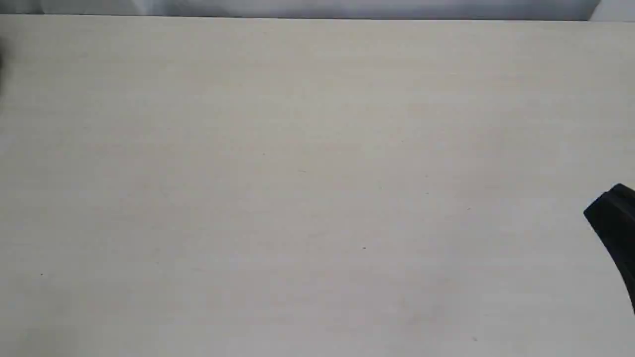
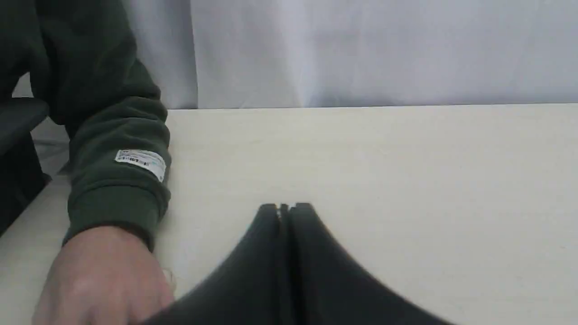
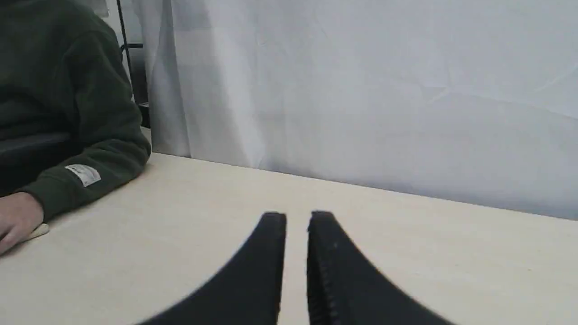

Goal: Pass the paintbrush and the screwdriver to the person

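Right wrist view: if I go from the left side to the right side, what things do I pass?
The person's hand → the white label on the green sleeve → the right gripper, its two black fingers a little apart.

place: lab-like test bench | pale table [image 1: 297, 148] | white curtain backdrop [image 3: 361, 90]

table [image 1: 317, 173]: pale top with faint wood grain and a few tiny dark specks; fills nearly the whole view.
backdrop [image 1: 317, 7]: white cloth strip along the far edge.
right gripper [image 1: 612, 218]: black, blurred, cut off by the right edge; jaws not discernible.
dark sliver [image 1: 1, 69]: at the left edge, unidentifiable.
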